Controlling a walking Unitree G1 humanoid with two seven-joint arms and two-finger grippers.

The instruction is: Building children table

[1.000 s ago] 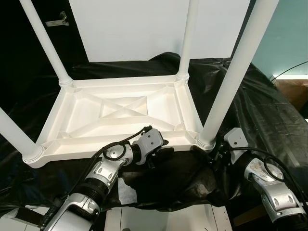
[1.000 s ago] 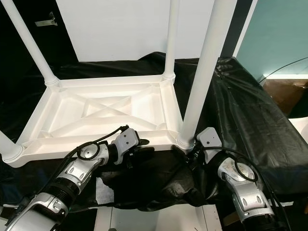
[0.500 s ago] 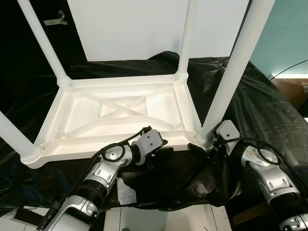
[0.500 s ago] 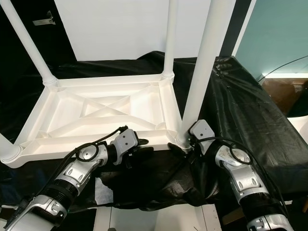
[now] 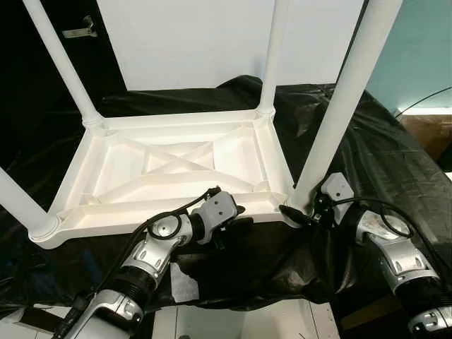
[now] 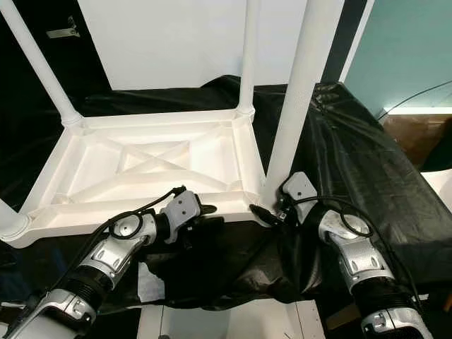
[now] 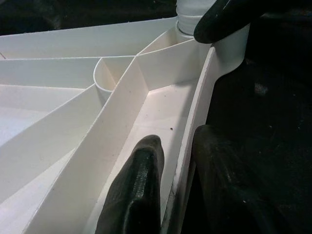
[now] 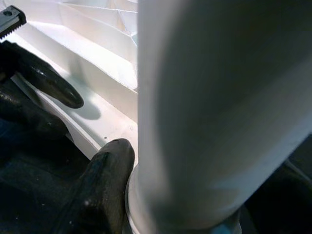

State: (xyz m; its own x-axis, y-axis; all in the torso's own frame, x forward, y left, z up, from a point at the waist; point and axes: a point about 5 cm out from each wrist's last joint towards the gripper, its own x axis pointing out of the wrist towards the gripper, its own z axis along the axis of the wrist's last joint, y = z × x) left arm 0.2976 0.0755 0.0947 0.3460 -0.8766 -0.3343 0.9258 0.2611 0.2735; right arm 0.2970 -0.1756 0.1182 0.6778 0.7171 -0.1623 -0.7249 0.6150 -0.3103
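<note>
A white children's table [image 5: 176, 120] lies upside down on black cloth, its legs pointing up. My left gripper [image 5: 236, 220] is at the near rim. In the left wrist view its fingers [image 7: 139, 190] straddle that rim, one inside the tabletop and one outside, pressed close to it. My right gripper [image 5: 300, 210] is at the foot of the near right leg [image 5: 339, 106]. One of its fingers [image 8: 105, 187] lies against the leg's collar, and the other is hidden behind the leg. That finger also curls round the collar in the left wrist view [image 7: 229, 14].
Black cloth [image 5: 367, 148] covers the work surface and drapes over its edges. A white panel [image 5: 212, 42] stands behind the table, and a teal wall [image 5: 424, 49] is at the right. The other legs [image 5: 63, 67] [image 5: 272, 56] [image 5: 18, 201] rise steeply.
My right gripper has shifted slightly at the foot of the near right leg. The left gripper stays at the near rim.
</note>
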